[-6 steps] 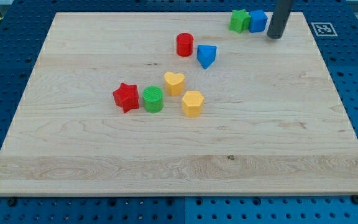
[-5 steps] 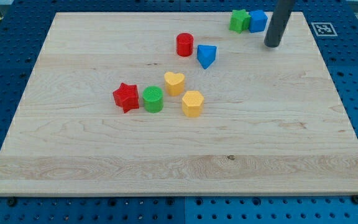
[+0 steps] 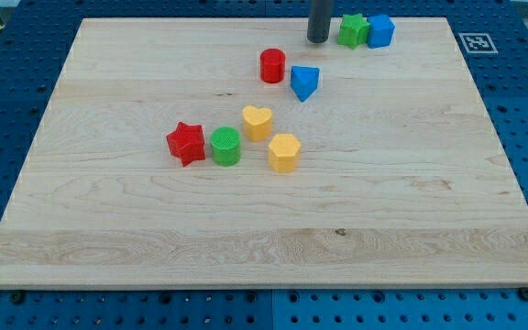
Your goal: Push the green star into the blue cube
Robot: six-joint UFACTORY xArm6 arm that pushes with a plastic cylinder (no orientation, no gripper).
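The green star (image 3: 352, 30) sits at the board's top edge, right of centre, touching the blue cube (image 3: 379, 30) on its right. My tip (image 3: 317, 40) stands on the board just to the left of the green star, a small gap apart from it. The rod rises straight up out of the view's top.
A red cylinder (image 3: 272, 66) and a blue triangular block (image 3: 305, 82) lie below my tip. A yellow heart (image 3: 257, 122), a yellow hexagonal block (image 3: 283, 152), a green cylinder (image 3: 225, 146) and a red star (image 3: 186, 143) cluster mid-board. The wooden board (image 3: 429, 183) lies on a blue pegboard.
My tip has moved from the right of the blue cube across to the left of the green star. No block has moved.
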